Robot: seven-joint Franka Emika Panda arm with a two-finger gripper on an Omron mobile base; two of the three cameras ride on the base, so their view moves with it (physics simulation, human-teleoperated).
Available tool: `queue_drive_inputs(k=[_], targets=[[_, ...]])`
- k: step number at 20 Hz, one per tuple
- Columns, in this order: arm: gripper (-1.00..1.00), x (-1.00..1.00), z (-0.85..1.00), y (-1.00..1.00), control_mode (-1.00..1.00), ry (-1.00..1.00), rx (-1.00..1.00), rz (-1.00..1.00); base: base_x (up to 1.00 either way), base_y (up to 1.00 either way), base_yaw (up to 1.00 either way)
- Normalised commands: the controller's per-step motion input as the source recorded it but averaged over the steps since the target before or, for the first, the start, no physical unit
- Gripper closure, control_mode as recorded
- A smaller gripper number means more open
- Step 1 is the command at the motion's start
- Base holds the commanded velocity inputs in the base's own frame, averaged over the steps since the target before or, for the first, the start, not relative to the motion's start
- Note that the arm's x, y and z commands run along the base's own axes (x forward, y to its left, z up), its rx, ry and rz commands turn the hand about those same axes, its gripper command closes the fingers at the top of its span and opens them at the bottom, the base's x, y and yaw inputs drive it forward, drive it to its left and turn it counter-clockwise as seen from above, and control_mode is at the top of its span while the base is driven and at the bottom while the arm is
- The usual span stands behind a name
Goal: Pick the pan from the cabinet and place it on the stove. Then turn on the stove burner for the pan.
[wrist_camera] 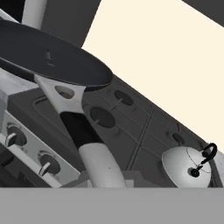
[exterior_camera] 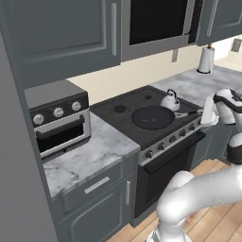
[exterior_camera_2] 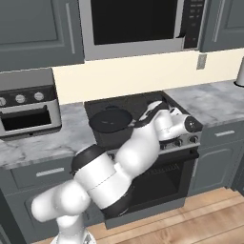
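The black pan [exterior_camera: 152,116] hangs a little above the front left of the stove [exterior_camera: 109,115], slightly tilted. Its slim handle [exterior_camera: 189,113] points right into my gripper [exterior_camera: 206,117], which is shut on the handle's end. In the hand view the pan [wrist_camera: 48,59] fills the upper left and its handle [wrist_camera: 83,131] runs down to the bottom edge, with the stove's front knobs [wrist_camera: 48,164] below left. In the right base view the pan [exterior_camera_2: 110,119] sits left of my arm, which hides the hand. The dark grey wall cabinet [exterior_camera: 61,33] at upper left is closed.
A small silver kettle [exterior_camera: 170,100] stands on the cooktop's back right, close behind the pan. A grey toaster oven [exterior_camera: 59,120] sits on the marble counter [exterior_camera: 94,156] to the left. A microwave [exterior_camera: 156,19] hangs over the stove. A paper towel roll [exterior_camera: 206,59] is far right.
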Motion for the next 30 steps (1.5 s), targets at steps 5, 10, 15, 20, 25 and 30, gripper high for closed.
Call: queue_drive_inputs(k=[5,10,15,20,25,30], targets=[[1.00,0.10,-0.12,-0.02,-1.00,0.03,0.00,0.00,0.00,0.00,0.00],[1.00,0.27,-0.19,0.00,-1.00,0.01,0.00,0.00,0.00,0.00,0.00],[1.00,0.34,-0.27,0.00,-1.00,0.00,0.00,-0.03,0.00,0.00,0.00],[1.00,0.28,-0.24,0.00,-1.00,0.02,0.00,-0.02,0.00,0.00,0.00],[1.00,0.26,-0.18,0.00,-1.00,0.03,0.00,-0.01,0.00,0.00,0.00],[1.00,0.28,-0.21,0.00,-1.00,0.03,0.00,-0.01,0.00,0.00,0.00]])
